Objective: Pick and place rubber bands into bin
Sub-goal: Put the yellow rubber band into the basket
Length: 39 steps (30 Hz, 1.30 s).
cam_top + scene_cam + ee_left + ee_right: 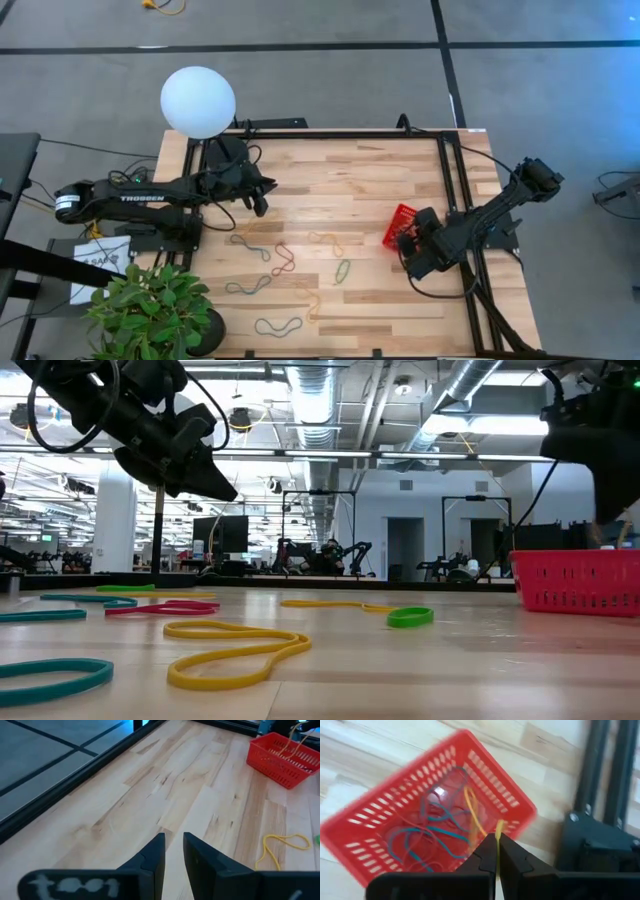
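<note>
The red bin [399, 225] stands at the table's right side with several rubber bands [427, 837] inside. My right gripper [497, 842] hovers over the bin's right side [408, 243], shut on a yellow rubber band [474, 810]. More rubber bands lie flat on the wood mid-table: yellow [235, 652], green [342, 270], teal [278, 325], red [283, 258]. My left gripper [173, 852] hangs above the table's far left part [258, 197], slightly open, with nothing between its fingers. My right gripper pinches one end of the yellow rubber band [498, 831] between its two fingertips. The fingers slant down over the bin from the table's right side. The band hangs slack from them, and its lower part [470, 797] reaches in among the bands in the bin.
A white globe lamp [198, 101] stands at the far left corner and a potted plant [150, 305] at the near left corner. A black frame rail [448, 190] runs along the table just right of the bin. Bare wood [340, 175] lies between the arms at the far side.
</note>
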### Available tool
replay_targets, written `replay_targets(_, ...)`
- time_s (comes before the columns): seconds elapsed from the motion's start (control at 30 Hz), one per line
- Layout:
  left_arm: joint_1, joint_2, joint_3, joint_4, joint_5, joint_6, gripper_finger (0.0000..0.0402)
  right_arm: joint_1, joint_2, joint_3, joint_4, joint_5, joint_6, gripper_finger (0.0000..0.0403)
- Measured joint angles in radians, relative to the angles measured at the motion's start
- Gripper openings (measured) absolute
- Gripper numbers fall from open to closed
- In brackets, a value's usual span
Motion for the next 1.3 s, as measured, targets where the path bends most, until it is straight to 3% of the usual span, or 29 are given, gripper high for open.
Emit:
replay_targets(0.17,0.0,0.0,0.0,0.0,-0.005,0.0,0.0058,-0.006,0.0,0.0,0.063,0.14,-0.092,0.0004)
replay_targets(0.53,0.0,0.006,0.001,-0.066,0.028,0.003,0.0058,-0.08,0.0,0.0,0.211,0.119,-0.263,0.0081)
replay_targets(0.67,-0.001,0.031,0.002,-0.153,0.074,0.025,0.0058,-0.092,0.0,0.0,0.272,0.177,-0.335,0.0097)
replay_targets(0.93,-0.004,0.165,0.002,-0.178,0.113,-0.014,0.0058,-0.097,0.0,0.0,0.354,0.423,-0.498,0.0102)
replay_targets(1.3,-0.002,0.401,0.004,-0.092,0.029,-0.017,0.0058,-0.132,0.0,0.0,0.379,0.43,-0.588,0.0102)
